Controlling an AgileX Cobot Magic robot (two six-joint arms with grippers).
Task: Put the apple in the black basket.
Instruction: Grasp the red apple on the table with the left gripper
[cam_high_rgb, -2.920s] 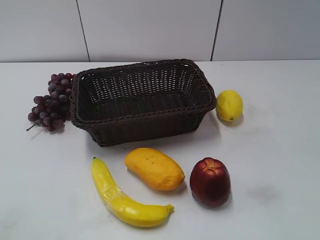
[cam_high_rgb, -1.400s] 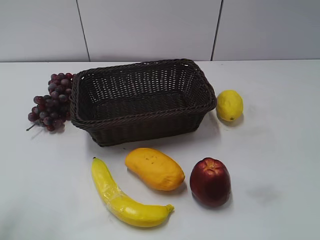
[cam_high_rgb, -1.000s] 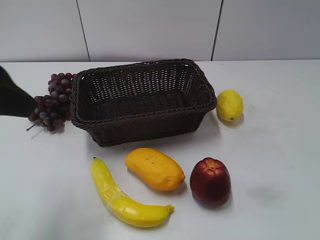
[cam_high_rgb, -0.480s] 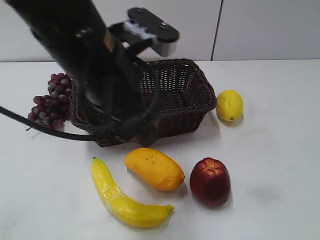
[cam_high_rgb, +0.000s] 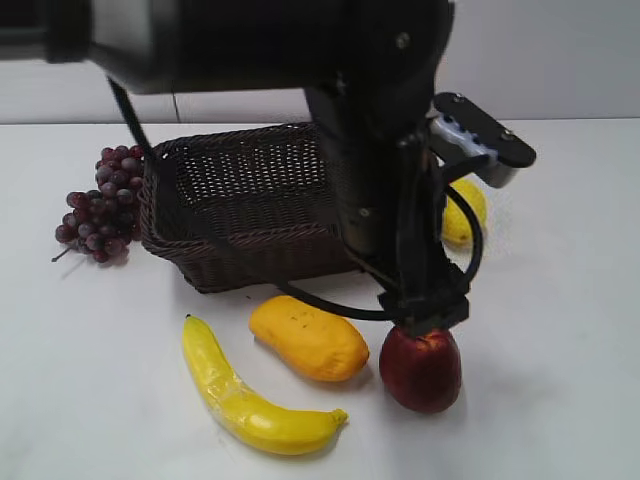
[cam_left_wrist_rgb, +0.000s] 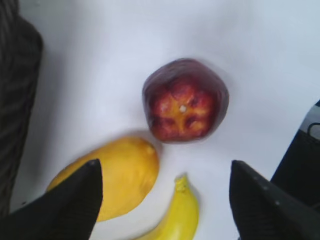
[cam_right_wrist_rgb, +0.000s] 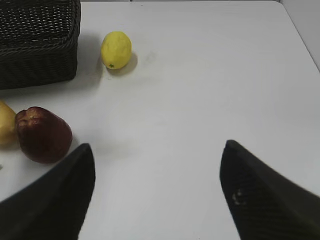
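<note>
Five fruits lie on the white table (cam_high_rgb: 560, 330) around the large dark woven wicker basket (cam_high_rgb: 230, 200): a purple grape bunch (cam_high_rgb: 98, 205) touching its left end, a yellow lemon (cam_high_rgb: 470, 215) just off its right end and partly hidden by the arm, and in front of it a curved yellow banana (cam_high_rgb: 245, 395), an orange-yellow mango (cam_high_rgb: 308, 337) and the dark red glossy apple (cam_high_rgb: 421, 368). The apple rests on the table at the front right, just beside the mango and well outside the basket. The black left arm reaches across from the upper left, and its left gripper (cam_left_wrist_rgb: 165, 197) hangs directly over the apple; in the exterior view its lower end looks to be at the apple's top, though contact cannot be told. From the left wrist camera, its two black fingers (cam_left_wrist_rgb: 75, 200) are spread wide, with the apple's dimpled top centred beyond them and nothing between them. The right gripper (cam_right_wrist_rgb: 157, 192) is likewise spread apart over bare table, with the apple off to its left
</note>
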